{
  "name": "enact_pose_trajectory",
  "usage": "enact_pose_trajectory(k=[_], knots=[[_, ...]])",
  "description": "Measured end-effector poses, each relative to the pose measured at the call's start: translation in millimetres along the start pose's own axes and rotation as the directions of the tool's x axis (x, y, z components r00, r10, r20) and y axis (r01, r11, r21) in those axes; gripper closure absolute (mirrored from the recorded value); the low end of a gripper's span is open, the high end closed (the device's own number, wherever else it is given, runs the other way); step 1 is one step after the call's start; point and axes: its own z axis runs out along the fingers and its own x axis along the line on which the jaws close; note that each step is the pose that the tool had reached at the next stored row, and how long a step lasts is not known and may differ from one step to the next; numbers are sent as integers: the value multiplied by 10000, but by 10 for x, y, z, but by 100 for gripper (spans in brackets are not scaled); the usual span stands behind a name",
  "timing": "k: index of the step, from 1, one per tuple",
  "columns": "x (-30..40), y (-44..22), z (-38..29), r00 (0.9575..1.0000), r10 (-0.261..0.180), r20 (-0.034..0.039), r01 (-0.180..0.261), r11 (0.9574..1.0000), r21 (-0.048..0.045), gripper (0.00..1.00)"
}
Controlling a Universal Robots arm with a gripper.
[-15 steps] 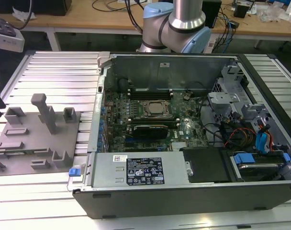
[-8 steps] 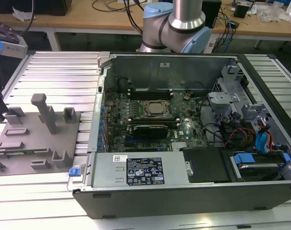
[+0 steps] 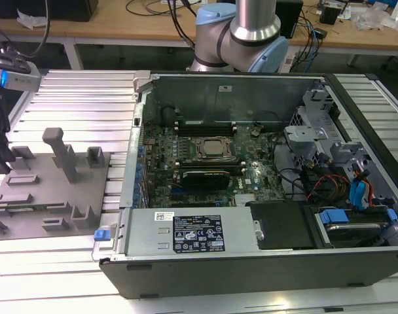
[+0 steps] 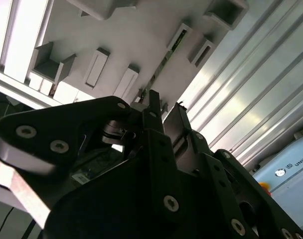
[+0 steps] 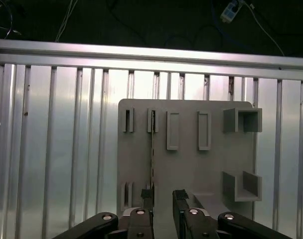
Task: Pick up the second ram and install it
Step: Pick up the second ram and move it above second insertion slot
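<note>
1 thin stick, the second ram [image 5: 152, 149], stands on edge in the gray fixture [image 5: 191, 169] at the exterior view's left. Above one end hangs the gripper [image 5: 162, 196], jaws released and empty. This looks like the pick-up step. A grasp would likely need the stick centred between the fingers.

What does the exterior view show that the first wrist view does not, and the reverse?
Exterior view: the open computer case with its motherboard, and the arm's base beyond it. First wrist view: the end effector, open, at one end of the second ram, which stands on edge in fixture slots. Both: the grey fixture plate on the ribbed metal table.
</note>
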Motion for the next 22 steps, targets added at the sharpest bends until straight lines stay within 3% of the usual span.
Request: enact_pose_trajectory(k=[3, 13, 22], knots=[[5, -2, 47, 10000, 0, 0, 0, 10000, 1, 70], [115, 13, 348, 10000, 0, 0, 0, 10000, 1, 70], [159, 9, 520, 10000, 0, 0, 0, 10000, 1, 70]])
